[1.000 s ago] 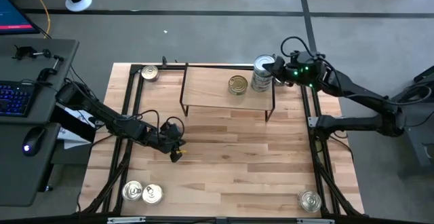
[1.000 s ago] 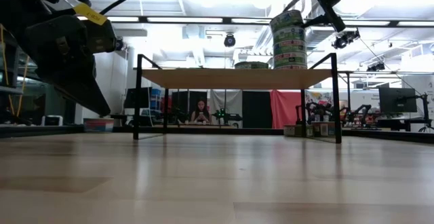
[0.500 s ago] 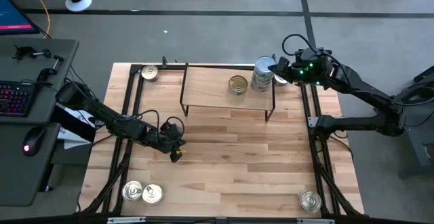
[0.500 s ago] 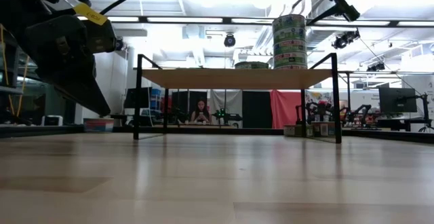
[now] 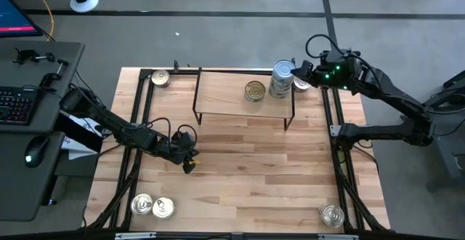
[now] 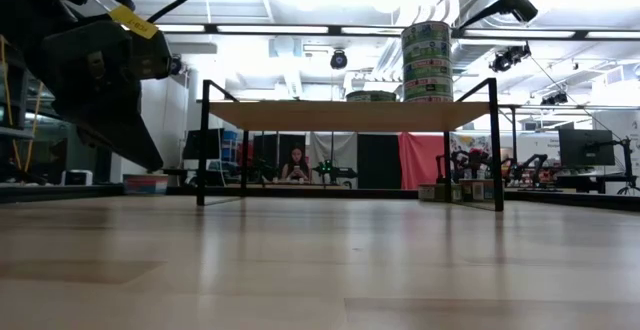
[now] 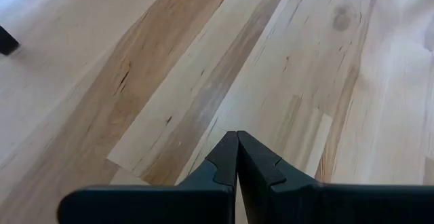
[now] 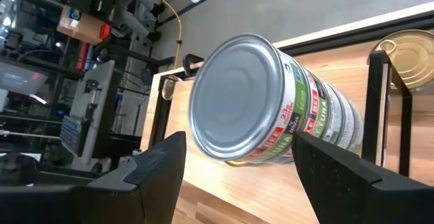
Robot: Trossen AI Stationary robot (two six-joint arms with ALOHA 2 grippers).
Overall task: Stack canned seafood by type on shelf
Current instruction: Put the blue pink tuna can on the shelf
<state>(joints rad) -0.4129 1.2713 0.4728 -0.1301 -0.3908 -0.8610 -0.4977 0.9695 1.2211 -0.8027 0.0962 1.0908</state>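
Stack of green-labelled silver round tins (image 5: pixel 281 80) stands on the low light-wood shelf (image 5: pixel 225 93); right end effector (image 5: pixel 302 73) gapes beside it, left end effector (image 5: pixel 187 155) pinched empty over the counter (image 5: pixel 254 174)

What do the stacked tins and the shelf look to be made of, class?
Tins: likely metal, with a shiny silver ribbed top and glossy printed paper or lacquer labels. Shelf: pale wood board, visible grain, matte, on thin black legs, probably metal wire.

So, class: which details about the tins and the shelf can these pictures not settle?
- Stack of tins, low view: label type too small; right wrist view shows "TUNA" partly.
- Gold tin, low view: mostly hidden behind the shelf board.
- Tin beside the shelf, high view: partly covered by the right claw.
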